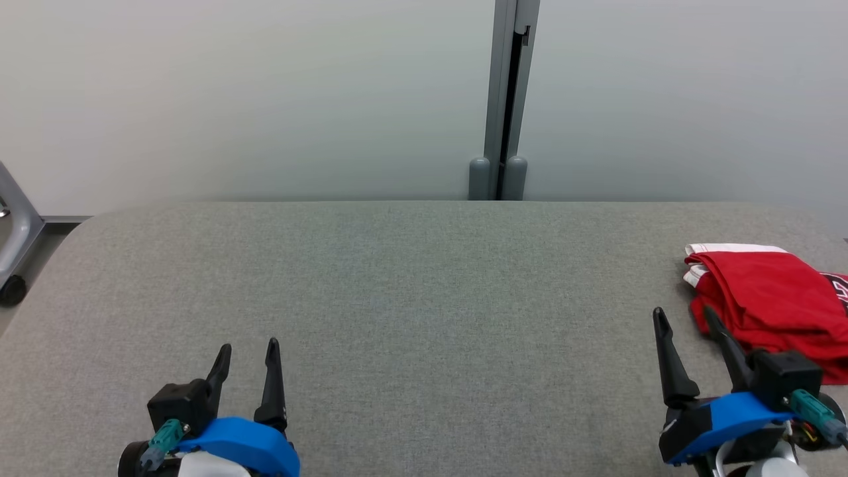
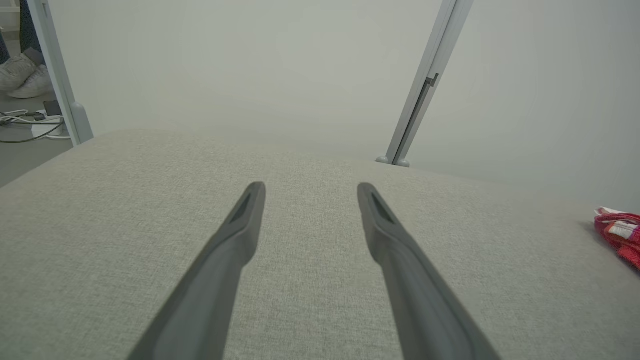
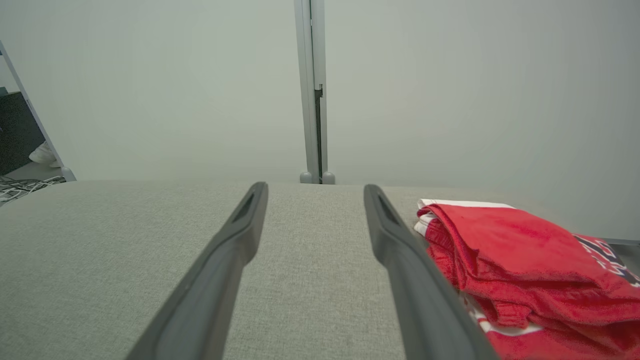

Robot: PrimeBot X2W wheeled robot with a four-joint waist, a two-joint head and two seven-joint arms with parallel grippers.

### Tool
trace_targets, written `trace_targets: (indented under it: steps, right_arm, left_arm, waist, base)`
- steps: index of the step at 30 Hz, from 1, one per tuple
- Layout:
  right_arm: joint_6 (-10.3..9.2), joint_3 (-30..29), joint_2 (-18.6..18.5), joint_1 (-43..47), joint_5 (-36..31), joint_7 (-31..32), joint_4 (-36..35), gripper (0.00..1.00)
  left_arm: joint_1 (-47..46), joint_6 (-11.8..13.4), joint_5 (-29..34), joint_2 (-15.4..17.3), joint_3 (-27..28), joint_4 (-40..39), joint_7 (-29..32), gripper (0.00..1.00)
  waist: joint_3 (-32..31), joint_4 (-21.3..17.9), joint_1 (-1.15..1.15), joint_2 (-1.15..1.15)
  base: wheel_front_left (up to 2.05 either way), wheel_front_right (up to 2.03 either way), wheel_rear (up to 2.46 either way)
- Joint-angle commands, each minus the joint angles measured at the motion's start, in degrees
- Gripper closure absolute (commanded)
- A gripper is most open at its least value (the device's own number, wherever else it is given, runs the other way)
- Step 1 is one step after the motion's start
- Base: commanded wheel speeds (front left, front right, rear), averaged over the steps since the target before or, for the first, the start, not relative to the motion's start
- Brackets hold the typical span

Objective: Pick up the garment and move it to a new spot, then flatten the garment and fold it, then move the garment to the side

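Left gripper (image 1: 249, 346) hovers low over the table (image 1: 424, 278), well left of the post (image 1: 507, 99) and nearer the robot. Its jaws are apart with nothing between them. Right gripper (image 1: 684, 313) sits well right of the post, jaws likewise apart and empty. Its outer finger is just beside the garment (image 1: 762, 298) (whether it touches the cloth I cannot tell).

The garment, red with white trim, lies bunched in layers far right of the post, near the table's right edge. That fits two stages: a loosely folded piece set aside, or a heap waiting to be lifted to a new spot. The pictures do not settle which, so I name no move.

The head view's edge cuts off the garment's right part. Its print shows only in part, and how neat the layers are is hard to make out.
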Motion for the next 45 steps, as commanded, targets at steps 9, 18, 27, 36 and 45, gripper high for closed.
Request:
trace_targets:
  steps: [9,18,27,36,45]
  right_arm:
    - [0.00,0.04,0.00,2.99,2.66,-1.22,1.48,0.00]
    - [0.00,0.01,-0.01,1.85,2.42,-1.72,3.49,0.00]
    - [0.00,0.14,0.04,2.03,2.74,-1.68,4.62,1.00]
    - [0.00,-0.62,0.32,2.02,9.56,0.34,6.44,1.00]
    - [0.00,-0.43,0.27,1.93,19.39,1.60,5.33,1.00]
  left_arm:
    - [1.23,-0.15,0.08,1.39,-0.64,0.43,0.59,0.00]
    - [0.50,0.39,0.11,1.70,-0.88,0.28,1.09,0.00]
    - [0.82,0.50,-0.02,1.55,-1.15,0.37,1.33,1.00]
    - [2.57,-1.12,-4.38,-0.67,1.53,0.93,2.89,1.00]
    - [2.49,-3.48,-10.36,-2.39,5.88,0.17,5.08,1.00]
  waist:
    - [-0.29,0.16,0.00,0.01]
    - [-0.09,0.36,0.00,0.01]
    - [-0.01,0.36,0.01,0.01]
    - [0.17,0.20,0.01,0.01]
    - [0.42,-0.05,0.01,0.01]
  base:
    - [0.00,0.00,0.00]
    - [0.00,0.00,0.00]
    - [0.00,0.00,0.00]
    - [0.00,0.00,0.00]
    - [0.00,0.00,0.00]
